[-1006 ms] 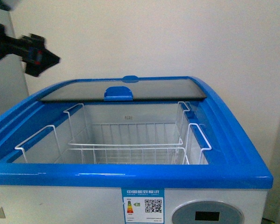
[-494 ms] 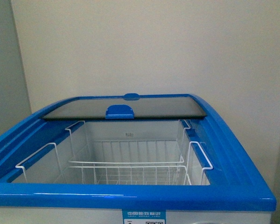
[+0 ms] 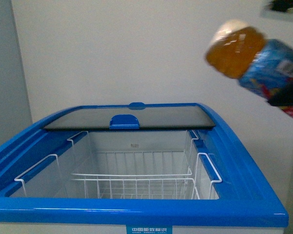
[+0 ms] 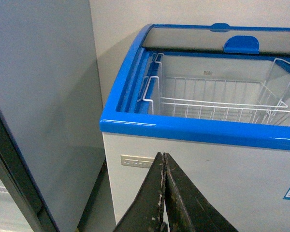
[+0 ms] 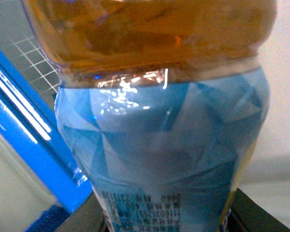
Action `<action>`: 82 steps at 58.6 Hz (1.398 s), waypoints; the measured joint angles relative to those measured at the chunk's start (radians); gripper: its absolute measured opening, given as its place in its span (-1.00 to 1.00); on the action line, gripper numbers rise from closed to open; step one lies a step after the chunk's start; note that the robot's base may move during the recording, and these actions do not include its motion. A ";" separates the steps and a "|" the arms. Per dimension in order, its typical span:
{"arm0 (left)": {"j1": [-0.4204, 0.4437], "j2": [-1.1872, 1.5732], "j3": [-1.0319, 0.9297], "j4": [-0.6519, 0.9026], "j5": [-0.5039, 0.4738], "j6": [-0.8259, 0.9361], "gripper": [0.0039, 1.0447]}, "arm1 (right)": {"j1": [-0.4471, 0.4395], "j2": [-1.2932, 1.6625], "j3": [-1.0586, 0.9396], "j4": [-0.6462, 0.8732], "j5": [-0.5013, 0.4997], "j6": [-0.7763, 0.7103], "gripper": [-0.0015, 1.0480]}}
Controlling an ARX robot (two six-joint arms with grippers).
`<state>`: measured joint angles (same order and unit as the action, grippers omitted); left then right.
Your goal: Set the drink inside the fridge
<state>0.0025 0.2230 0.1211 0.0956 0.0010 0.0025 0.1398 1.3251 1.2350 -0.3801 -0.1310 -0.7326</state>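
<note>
Currently seeing left gripper [image 4: 164,193] pinched closed on nothing, parked low in front of fridge [image 3: 136,213], near its front-left corner. Also noting glass lid [image 3: 151,117] slid to back of fridge, wire baskets [image 3: 132,178] exposed. Then drink [image 3: 249,58], tilted, high above and outside fridge's right rim, clamped around its label by right gripper [image 3: 286,93].

Risks, as judged:
- Not over fridge opening yet; letting go now would likely land it on right rim or outside fridge.
- Coming across too low could clip right rim or raised basket handle [image 3: 208,168] just inside it; more likely to snag wire while tilted.
- Going too far toward back of fridge would hit lid.
- Gripping on glossy label film; could slip or twist under a quick swing.

Changes: a second back, left arm up over fridge's back-left corner in front view; gone from there now. Half a second back, no drink in front view; now in at fridge's upper right. Lid and baskets unchanged.
</note>
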 joint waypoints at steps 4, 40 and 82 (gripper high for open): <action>0.000 -0.036 -0.007 -0.023 -0.001 0.000 -0.96 | 0.054 0.124 0.138 -0.051 0.005 -0.103 -0.28; -0.001 -0.204 -0.095 -0.100 0.000 0.000 -0.96 | 0.294 0.964 0.961 -0.320 0.113 -0.363 -0.29; -0.001 -0.217 -0.106 -0.100 -0.001 -0.001 -0.61 | 0.288 1.529 1.638 -0.489 0.154 -0.299 -0.29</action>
<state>0.0017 0.0059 0.0154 -0.0040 0.0002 0.0017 0.4282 2.8544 2.8735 -0.8688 0.0235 -1.0321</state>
